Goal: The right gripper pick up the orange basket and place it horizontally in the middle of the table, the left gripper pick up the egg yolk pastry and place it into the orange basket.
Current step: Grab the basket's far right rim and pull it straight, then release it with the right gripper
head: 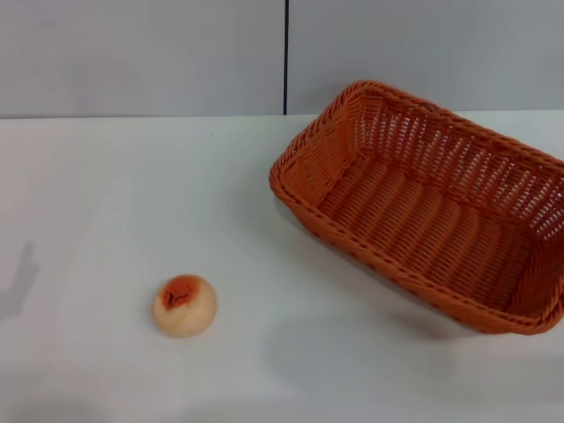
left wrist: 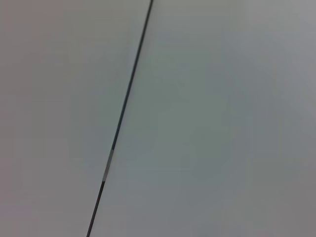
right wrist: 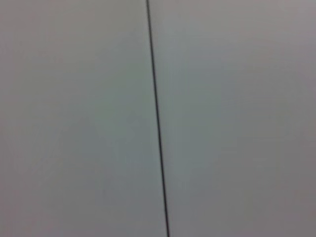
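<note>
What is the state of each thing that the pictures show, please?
orange basket: upright, open, nothing inside, set at an angle on the right side of the table.
egg yolk pastry: on the table, dome up, left of the basket and apart from it.
table: white, bears both things.
left gripper: not in view.
right gripper: not in view.

Orange basket (head: 423, 207), right of frame: uniform orange wicker, braided rim, open-weave sides. Egg yolk pastry (head: 184, 305), lower left: pale cream dome, orange-red glazed spot on top. Table (head: 106, 203): plain white. Wall (head: 141, 53), top: grey, with one dark vertical seam (head: 285, 56).
</note>
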### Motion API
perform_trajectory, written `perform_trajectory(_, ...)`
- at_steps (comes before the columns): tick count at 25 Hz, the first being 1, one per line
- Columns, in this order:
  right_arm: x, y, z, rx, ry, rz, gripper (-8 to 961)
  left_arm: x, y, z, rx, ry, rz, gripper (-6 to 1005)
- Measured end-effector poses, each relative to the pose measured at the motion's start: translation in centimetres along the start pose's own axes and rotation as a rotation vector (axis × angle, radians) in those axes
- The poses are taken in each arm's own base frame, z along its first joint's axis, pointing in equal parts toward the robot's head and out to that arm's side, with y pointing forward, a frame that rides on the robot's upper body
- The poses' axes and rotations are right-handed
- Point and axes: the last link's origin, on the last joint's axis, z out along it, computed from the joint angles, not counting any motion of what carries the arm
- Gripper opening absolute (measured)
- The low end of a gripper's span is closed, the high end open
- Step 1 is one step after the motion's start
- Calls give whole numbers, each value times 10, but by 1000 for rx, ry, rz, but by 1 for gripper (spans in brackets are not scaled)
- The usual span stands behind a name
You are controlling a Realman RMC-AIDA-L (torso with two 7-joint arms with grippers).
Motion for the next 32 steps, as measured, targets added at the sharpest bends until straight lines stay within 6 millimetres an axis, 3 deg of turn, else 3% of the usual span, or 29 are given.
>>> perform_trajectory(9,-7,-7,1,-59,3,-19,728,-1,-6,-4,20,-21,-34,810)
perform_trajectory(17,-29,-35,21,-149,76,188,715,-2,-6,0,20,-29,-27,808)
perform_trajectory(20,-46,-48,40,-203,163,295,710,-5,-6,5,20,-41,-26,807)
perform_trajectory(21,-58,-50,54,-243,230,343,708,-6,-6,8,20,-48,-27,807)
perform_trajectory(23,-67,-48,68,-287,300,358,705,-7,-5,13,15,-56,-28,806)
perform_trajectory(24,-81,-42,87,-336,405,352,703,-8,-4,17,5,-59,-29,806)
perform_trajectory(25,-81,-42,87,-336,405,352,702,-8,-4,17,5,-59,-29,806)
perform_trajectory(26,-91,-32,108,-378,544,335,700,-8,-3,19,-1,-59,-30,806)
perform_trajectory(27,-91,-32,108,-378,544,335,698,-8,-3,20,-7,-58,-30,805)
perform_trajectory(29,-101,-12,137,-458,746,303,695,-7,-2,23,-15,-57,-27,805)
perform_trajectory(30,-101,-12,137,-458,746,303,693,-7,-2,23,-15,-57,-27,804)
perform_trajectory(32,-108,4,156,-530,867,281,690,-8,-1,24,-19,-58,-26,804)
